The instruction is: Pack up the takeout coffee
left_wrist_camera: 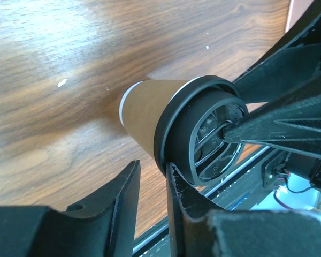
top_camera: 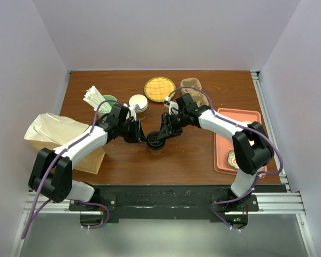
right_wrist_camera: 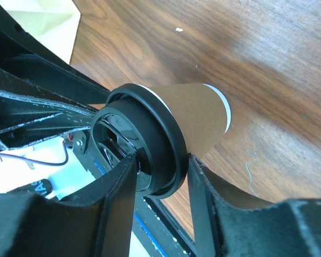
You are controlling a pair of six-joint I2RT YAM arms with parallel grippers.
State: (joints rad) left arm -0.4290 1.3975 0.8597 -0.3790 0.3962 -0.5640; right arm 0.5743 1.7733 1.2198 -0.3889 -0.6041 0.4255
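The takeout coffee (top_camera: 156, 143) stands in the middle of the wooden table (top_camera: 192, 155), between the two arms. The right gripper (right_wrist_camera: 161, 160) is partly open around the rim of its black lid (right_wrist_camera: 150, 120), one finger on each side. The left gripper (left_wrist_camera: 152, 168) has only a small gap between its fingers and holds nothing. One of its fingers is right up against the lid's rim.

The paper bag (top_camera: 51, 134) lies well away, at the left side of the table. I think the cup has to go in there.

The right fingers are on the lid, not on the brown cup. If the right arm lifts, the lid could pop off and the cup could fall and spill. If the left finger pushes sideways, the cup could tip over. The two grippers are very close and could bump.
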